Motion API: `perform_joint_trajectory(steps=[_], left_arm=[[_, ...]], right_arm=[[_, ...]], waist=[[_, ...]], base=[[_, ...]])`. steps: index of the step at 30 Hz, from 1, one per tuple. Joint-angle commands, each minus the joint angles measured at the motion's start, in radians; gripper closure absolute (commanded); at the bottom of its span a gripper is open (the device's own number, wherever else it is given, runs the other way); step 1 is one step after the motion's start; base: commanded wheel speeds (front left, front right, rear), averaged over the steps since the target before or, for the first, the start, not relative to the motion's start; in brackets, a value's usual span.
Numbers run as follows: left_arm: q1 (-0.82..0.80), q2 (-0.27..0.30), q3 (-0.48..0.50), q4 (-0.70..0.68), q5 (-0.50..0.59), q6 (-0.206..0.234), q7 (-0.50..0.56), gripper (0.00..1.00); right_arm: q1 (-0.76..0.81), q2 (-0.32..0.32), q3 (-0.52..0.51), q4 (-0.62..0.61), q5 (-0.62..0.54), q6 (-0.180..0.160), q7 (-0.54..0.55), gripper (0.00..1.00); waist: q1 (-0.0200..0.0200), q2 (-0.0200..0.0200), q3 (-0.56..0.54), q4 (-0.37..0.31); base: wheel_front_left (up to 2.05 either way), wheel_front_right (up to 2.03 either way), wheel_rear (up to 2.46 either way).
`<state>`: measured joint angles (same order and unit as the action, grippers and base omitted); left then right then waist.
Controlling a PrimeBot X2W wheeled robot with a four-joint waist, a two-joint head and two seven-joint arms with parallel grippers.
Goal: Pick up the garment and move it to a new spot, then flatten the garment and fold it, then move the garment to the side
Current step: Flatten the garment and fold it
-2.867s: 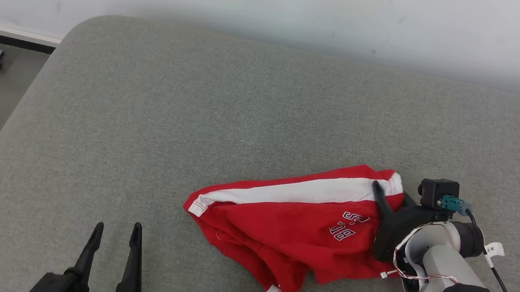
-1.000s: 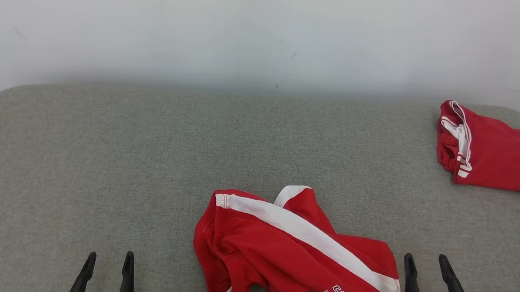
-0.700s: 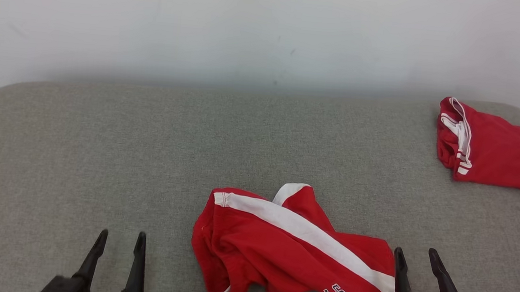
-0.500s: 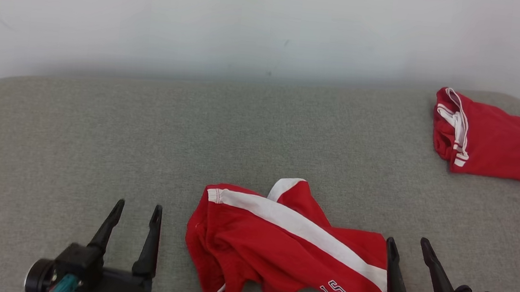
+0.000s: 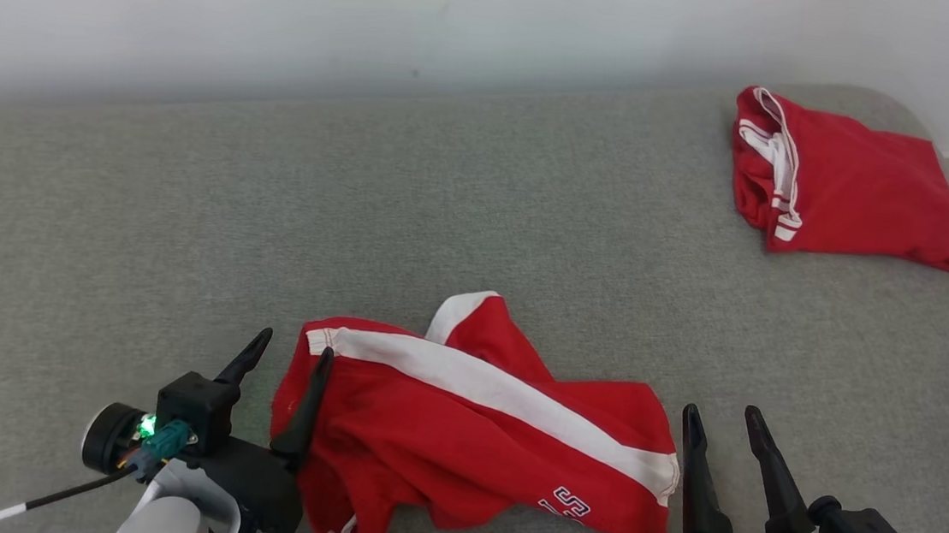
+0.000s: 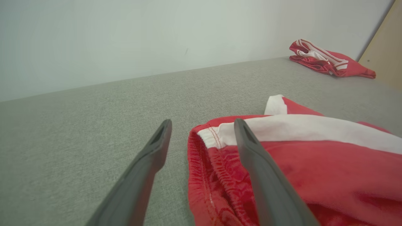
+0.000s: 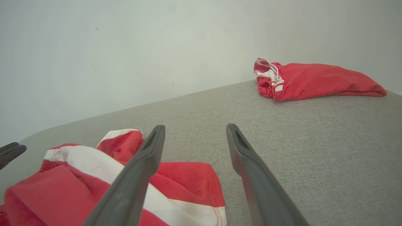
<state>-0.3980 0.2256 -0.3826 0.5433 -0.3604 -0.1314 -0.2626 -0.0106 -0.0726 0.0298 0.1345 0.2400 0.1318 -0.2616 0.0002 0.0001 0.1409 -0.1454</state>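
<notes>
Closest in, both claws are wide open and holding nothing. The left gripper is down low, its spread fingers straddling the elastic waistband corner of the red shorts. One finger is over the cloth, the other over the bare grey cushion, which looks to me like lining up a pinch on that corner. Can't tell if a finger actually touches the fabric.

The right gripper sits just beside the other end, next to the hem where the white stripe finishes, fingers apart and off the cloth. One claw per end, so my guess is that's for pulling it flat.

The shorts lie crumpled in the near middle of the cushion with a leg flipped over at the back, so flattening isn't done yet. At the far right corner, well apart, a folded pair of red shorts is parked by the wall, probably the "side" spot.
</notes>
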Motion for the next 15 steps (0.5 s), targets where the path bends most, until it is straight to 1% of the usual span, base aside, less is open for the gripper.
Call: perform_joint_trajectory(steps=[1, 6, 11, 13, 14, 15], left_arm=[[-0.018, 0.007, -0.015, 0.019, -0.016, 0.002, -0.003, 0.0], [-0.06, 0.03, -0.073, 0.088, -0.065, 0.002, -0.002, 0.0], [-0.087, 0.035, -0.114, 0.129, -0.113, 0.002, -0.001, 0.0], [-0.103, 0.044, -0.135, 0.142, -0.128, 0.002, -0.001, 0.6], [-0.108, 0.046, -0.151, 0.15, -0.137, 0.002, 0.003, 1.0], [-0.118, 0.049, -0.166, 0.156, -0.143, 0.002, 0.003, 1.0]], right_arm=[[-0.01, 0.007, -0.001, -0.004, -0.003, -0.003, -0.004, 0.0], [-0.018, 0.014, 0.0, -0.004, -0.004, -0.003, -0.004, 0.0], [-0.024, 0.016, -0.002, -0.008, -0.006, -0.003, -0.004, 0.0], [-0.024, 0.017, -0.003, -0.01, -0.007, -0.003, -0.004, 0.0], [-0.023, 0.018, -0.005, -0.01, -0.008, -0.003, -0.004, 0.0], [-0.021, 0.018, -0.005, -0.01, -0.008, -0.003, -0.004, 0.0]], waist=[[-0.0002, -0.0001, 0.029, -0.034], [-0.0002, -0.0001, 0.043, -0.056], [-0.0002, -0.0001, 0.045, -0.07], [-0.0002, -0.0001, 0.046, -0.074], [-0.0002, -0.0001, 0.046, -0.075], [-0.0002, -0.0001, 0.046, -0.076]], base=[[0.0, 0.0, 0.0], [0.0, 0.0, 0.0], [0.0, 0.0, 0.0], [0.0, 0.0, 0.0], [0.0, 0.0, 0.0], [0.0, 0.0, 0.0]])
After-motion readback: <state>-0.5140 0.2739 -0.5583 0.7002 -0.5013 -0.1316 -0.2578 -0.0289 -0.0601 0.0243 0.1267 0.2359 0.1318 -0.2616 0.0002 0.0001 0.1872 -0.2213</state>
